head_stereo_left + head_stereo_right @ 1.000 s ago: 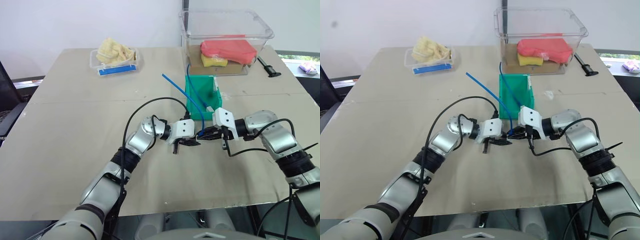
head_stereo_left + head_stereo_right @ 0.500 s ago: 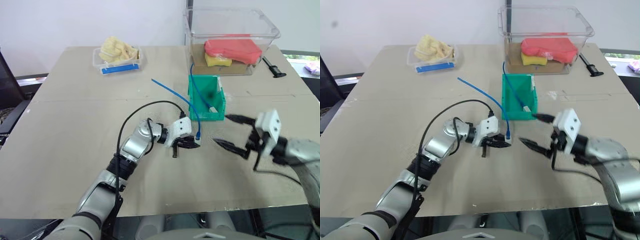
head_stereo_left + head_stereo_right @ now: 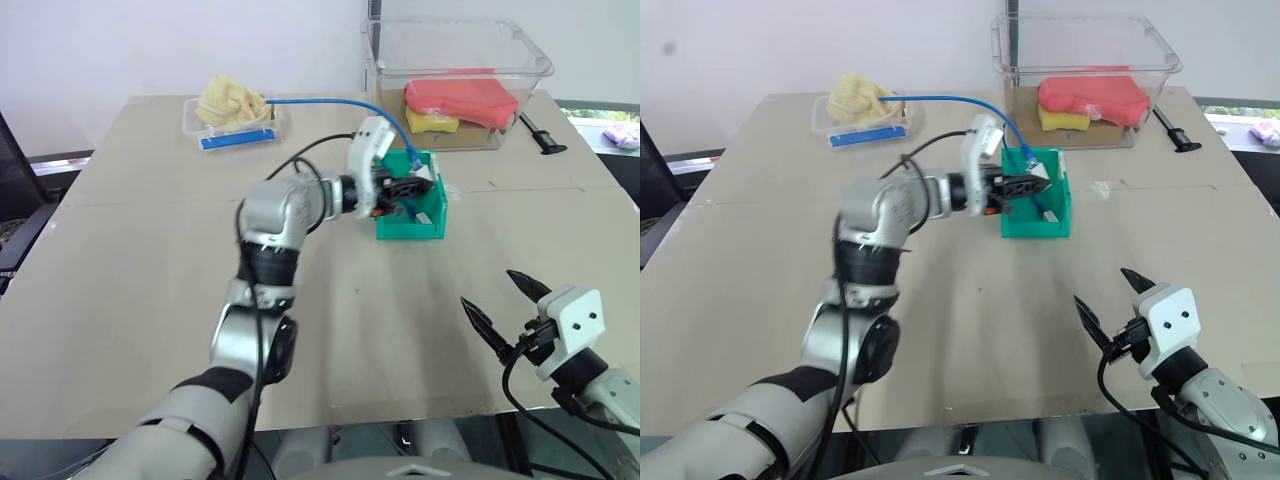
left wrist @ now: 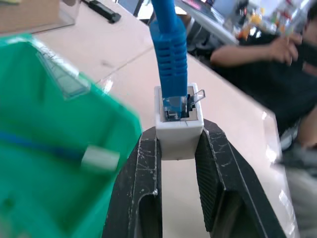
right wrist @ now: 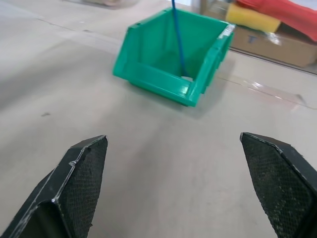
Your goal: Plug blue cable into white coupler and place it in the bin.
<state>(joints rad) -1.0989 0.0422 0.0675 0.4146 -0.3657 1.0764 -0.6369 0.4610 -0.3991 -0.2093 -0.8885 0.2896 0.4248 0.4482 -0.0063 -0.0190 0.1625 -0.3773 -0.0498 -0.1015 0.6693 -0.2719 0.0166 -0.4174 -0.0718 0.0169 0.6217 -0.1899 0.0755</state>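
Change: the left pincer [image 3: 418, 187] has risen from the near middle of the table and now hangs over the green bin; the right pincer [image 3: 503, 306] has let go of the cable and drawn back to the near right, its two fingers now spread wide.
Left pincer: closed on the tiny white boxy plastic coupler [image 4: 179, 133], which sits squeezed between the two black fingers [image 4: 141, 168] in the left wrist view.
Right pincer: wide open and holding nothing, above bare table at the near right.
Blue cable: the thin bright-blue flexible network cable [image 3: 320, 101] has its plug [image 4: 170, 69] seated in the coupler's socket; from there it arcs up and away to the far left, its free end reaching above the small clear tray.
Bin: the small bright-green rectangular plastic bin [image 3: 436, 222] stands right of centre on the table, just near of the large clear tub. A second blue cable [image 5: 178, 42] with a white block on its end lies inside it.
Table: a wide beige table [image 3: 130, 260] carries everything.
Clear tray: a small clear plastic tray [image 3: 232, 120] with pale yellow contents, far left.
Clear tub: a large clear plastic tub [image 3: 460, 60] holding red and yellow pieces, far right.
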